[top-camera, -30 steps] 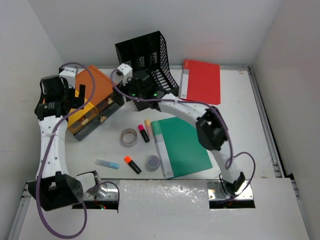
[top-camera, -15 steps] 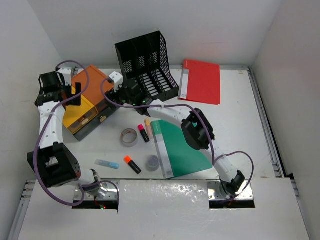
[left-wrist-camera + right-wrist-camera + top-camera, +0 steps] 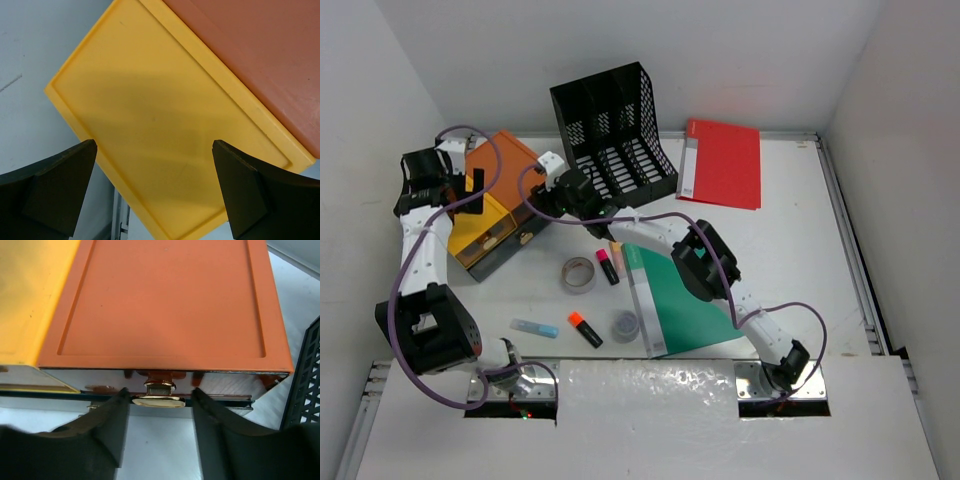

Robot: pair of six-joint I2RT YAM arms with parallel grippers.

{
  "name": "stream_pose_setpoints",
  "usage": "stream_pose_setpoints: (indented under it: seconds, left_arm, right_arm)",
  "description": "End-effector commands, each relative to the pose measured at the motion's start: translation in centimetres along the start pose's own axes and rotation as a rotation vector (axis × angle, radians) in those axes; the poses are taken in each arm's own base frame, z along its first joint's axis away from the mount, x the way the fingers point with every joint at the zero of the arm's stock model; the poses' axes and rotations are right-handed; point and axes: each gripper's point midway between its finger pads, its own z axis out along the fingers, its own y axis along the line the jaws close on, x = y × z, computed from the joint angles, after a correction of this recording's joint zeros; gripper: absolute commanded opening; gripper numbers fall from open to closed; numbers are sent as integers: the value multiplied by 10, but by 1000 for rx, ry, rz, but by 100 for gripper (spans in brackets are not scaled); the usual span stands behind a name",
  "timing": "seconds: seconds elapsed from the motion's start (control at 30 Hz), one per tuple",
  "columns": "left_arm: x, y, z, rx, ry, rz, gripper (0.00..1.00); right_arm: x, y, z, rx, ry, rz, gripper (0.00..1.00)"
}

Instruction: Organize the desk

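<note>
Desk [image 3: 800, 250] lies white beneath both arms. Both grippers are at its far-left corner, at the orange-yellow drawer box [image 3: 505, 170]. Right gripper [image 3: 159, 407]: fingers apart, one on each side of the brass drawer knob [image 3: 159, 401] and just beside it; cannot tell whether they touch. Left gripper [image 3: 155, 192]: jaws wide apart over the box's yellow top, holding nothing.

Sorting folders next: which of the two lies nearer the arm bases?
The green folder, partly under the right arm; the red folder lies by the far edge.
</note>
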Motion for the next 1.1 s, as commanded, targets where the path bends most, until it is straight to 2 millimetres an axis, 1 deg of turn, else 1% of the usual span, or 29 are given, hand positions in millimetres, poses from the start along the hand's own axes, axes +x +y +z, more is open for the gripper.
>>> stream_pose_setpoints:
  seconds: [0.0, 0.03, 0.1, 0.2, 0.23, 0.3, 0.33, 0.37, 0.4, 0.43, 0.47, 0.5, 0.53, 0.57, 0.6, 0.63, 0.67, 0.7, 0.73, 0.8, 0.83, 0.9, 0.97, 1.0, 1.07]
  left_arm:
    - [-7, 4, 2, -13, -41, 13, 100]
    - [-6, 3, 3, -10, -37, 16, 100]
    - [-4, 5, 3, -16, -30, 18, 100]
    - [0, 4, 4, -17, -19, 22, 100]
    - [1, 4, 5, -17, -16, 22, 100]
    - [4, 5, 6, -23, -10, 20, 100]
    - [5, 5, 7, -28, -7, 20, 100]
    - [6, 5, 8, -30, -1, 18, 99]
    - [9, 4, 10, -29, 10, 19, 100]
    - [10, 4, 10, -33, 12, 19, 100]
    - [12, 6, 11, -39, 16, 19, 100]
    - [15, 5, 12, -38, 24, 18, 100]
    - [16, 4, 12, -39, 26, 18, 100]
    - [17, 4, 14, -39, 28, 20, 100]
    - [20, 4, 15, -39, 36, 19, 99]
    - [20, 4, 16, -41, 36, 17, 100]
    - [22, 4, 17, -42, 42, 16, 100]
    - [23, 4, 17, -43, 44, 14, 100]
    - [23, 4, 17, -43, 44, 12, 100]
    - [23, 3, 18, -40, 46, 13, 100]
    - [23, 3, 17, -40, 46, 11, 100]
    - [23, 3, 17, -40, 46, 8, 100]
    - [24, 2, 17, -37, 46, 8, 100]
    - [24, 2, 17, -34, 48, 8, 100]
    - [23, 2, 16, -34, 48, 6, 99]
  right_arm:
    - [-34, 7, 2, -3, -106, 22, 49]
    - [-33, 6, 2, 2, -102, 24, 40]
    - [-30, 6, 3, 2, -99, 27, 38]
    - [-26, 7, 2, -1, -86, 34, 27]
    - [-22, 7, 1, -2, -75, 36, 20]
    - [-26, 10, -5, -19, -78, 37, 17]
    - [-12, 10, -8, -18, -49, 34, 15]
    - [-11, 10, -12, -18, -43, 19, 14]
    - [-21, 11, -20, -19, -50, 9, 13]
    - [-21, 11, -26, -20, -43, 2, 13]
    - [-3, 11, -33, -18, 0, -3, 8]
    - [-21, 13, -44, -21, -27, -13, 6]
    - [-2, 16, -52, -44, 15, -18, 5]
    - [-1, 16, -59, -49, 19, -36, 4]
    - [-20, 20, -71, -57, -14, -43, 4]
    - [-4, 21, -79, -59, 19, -49, 4]
    - [-3, 20, -84, -64, 20, -56, 3]
    - [-13, 24, -93, -77, 7, -60, 3]
    - [0, 25, -100, -85, 39, -63, 3]
    - [6, 28, -109, -102, 65, -68, 3]
    - [11, 27, -118, -101, 78, -71, 3]
    - [16, 27, -127, -99, 92, -72, 5]
    - [18, 27, -129, -103, 98, -79, 9]
    - [16, 27, -129, -106, 99, -81, 12]
    - [18, 29, -130, -116, 125, -89, 14]
